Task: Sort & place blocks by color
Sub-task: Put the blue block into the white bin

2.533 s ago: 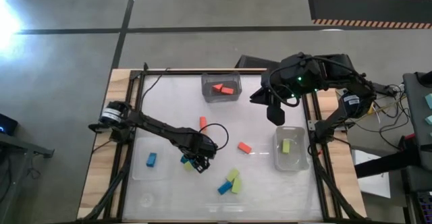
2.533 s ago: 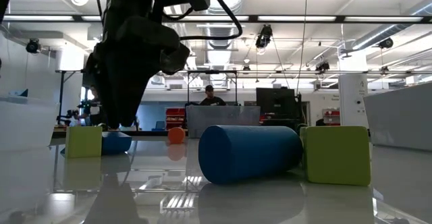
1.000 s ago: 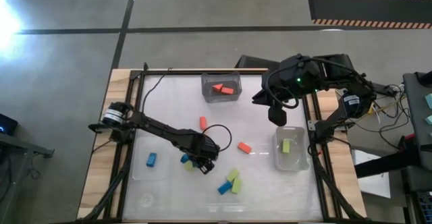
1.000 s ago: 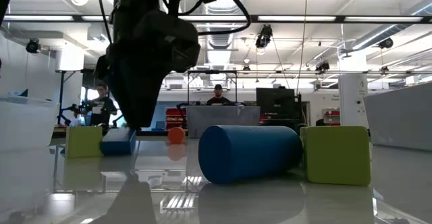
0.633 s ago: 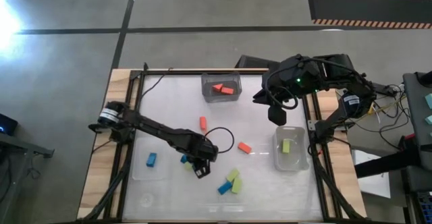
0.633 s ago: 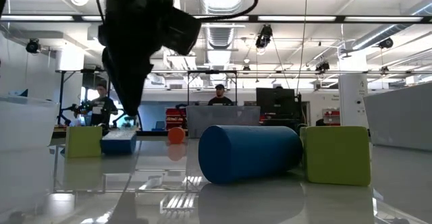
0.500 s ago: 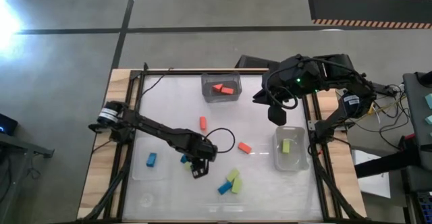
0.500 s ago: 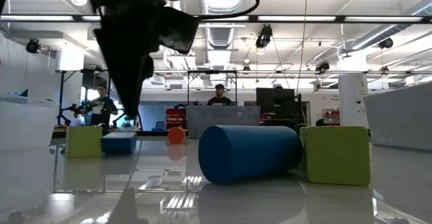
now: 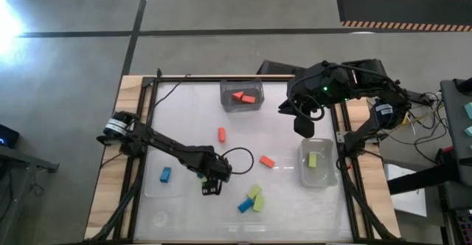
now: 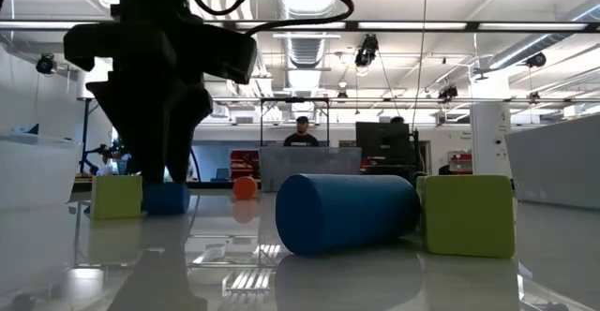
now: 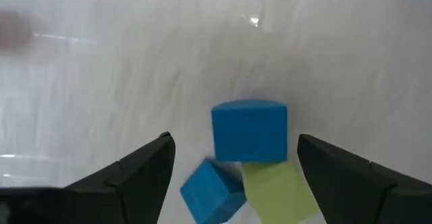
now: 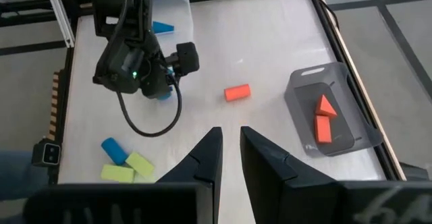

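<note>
My left gripper hangs spread wide over a blue block, ready to pinch it; right gripper waits pressed together, empty.

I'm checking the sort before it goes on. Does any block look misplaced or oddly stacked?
Nothing is in a wrong bin: orange-red blocks share one bin, a yellow-green block sits in another. The odd spot is under the open left end effector: two blue blocks and a yellow-green one huddle touching, askew.
</note>
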